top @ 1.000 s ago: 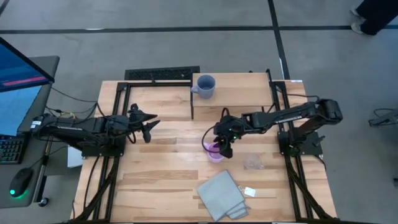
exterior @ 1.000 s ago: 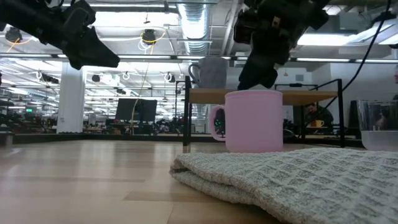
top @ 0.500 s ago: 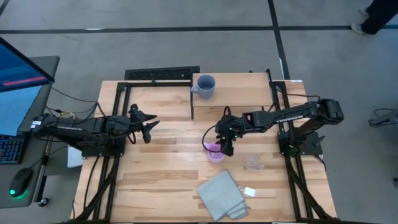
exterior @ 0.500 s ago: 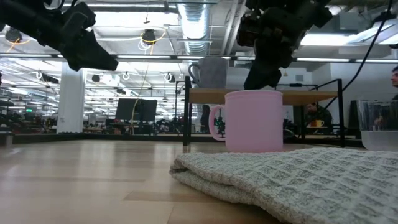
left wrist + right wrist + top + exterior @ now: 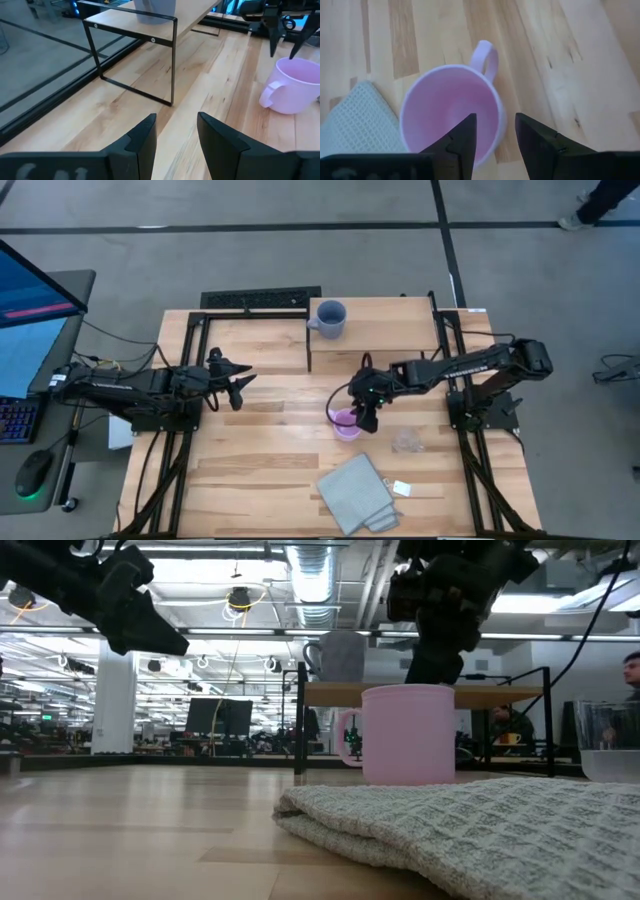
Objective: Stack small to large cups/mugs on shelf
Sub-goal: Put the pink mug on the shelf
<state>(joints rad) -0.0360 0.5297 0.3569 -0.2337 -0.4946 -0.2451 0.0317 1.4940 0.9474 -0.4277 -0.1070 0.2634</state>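
The pink-lilac mug [image 5: 346, 424] stands upright on the table on its base, and it also shows in the low view [image 5: 408, 735]. My right gripper [image 5: 366, 418] is open just above the mug's right rim. In the right wrist view [image 5: 495, 125] one finger is over the mug's hollow [image 5: 449, 112] and one is outside its wall. I see no touch. The blue-grey mug [image 5: 330, 318] stands on the shelf [image 5: 390, 332]. The clear cup [image 5: 405, 442] stands on the table right of the pink mug. My left gripper [image 5: 238, 386] is open and empty at the table's left.
A folded grey cloth [image 5: 355, 492] lies near the table's front edge, with a small white tag [image 5: 402, 488] beside it. The shelf's thin black legs [image 5: 173, 60] stand at the table's far side. Bare wood lies between the two arms.
My right gripper has shifted a little toward the table's right edge, staying open above the pink mug's rim. The mug has kept its place.
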